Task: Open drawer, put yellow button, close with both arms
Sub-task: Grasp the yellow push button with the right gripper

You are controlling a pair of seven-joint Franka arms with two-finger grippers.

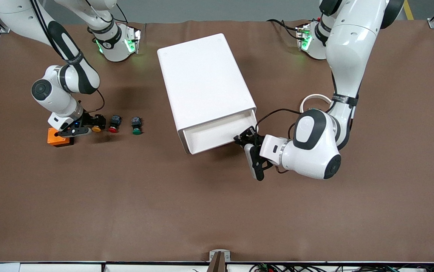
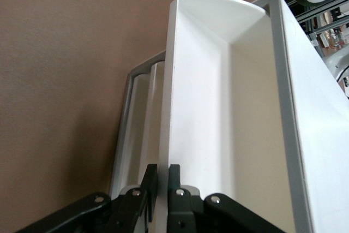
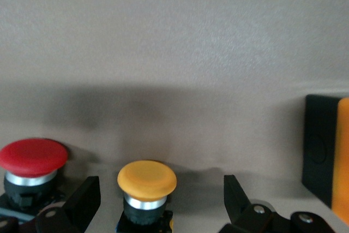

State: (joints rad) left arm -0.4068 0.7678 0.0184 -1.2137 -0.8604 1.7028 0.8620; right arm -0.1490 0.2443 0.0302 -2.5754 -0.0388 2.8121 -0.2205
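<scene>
Centre frame: drawer (image 1: 218, 133) part open, left hand (image 1: 244, 139) pinching its front wall. Left of frame: right hand (image 1: 95, 124) spread around yellow button (image 1: 96, 129); insertion and closing remain.

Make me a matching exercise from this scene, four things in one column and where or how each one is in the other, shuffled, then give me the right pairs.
Things:
1. yellow button
2. drawer
3. left gripper
4. green button

States:
A. shut on the front wall of the top compartment
B. pulled partly out of the white cabinet
C. between the open fingers of the right gripper
D. untouched on the table, beside the red button, on the cabinet's side of it

Pairs: 1-C, 2-B, 3-A, 4-D
</scene>
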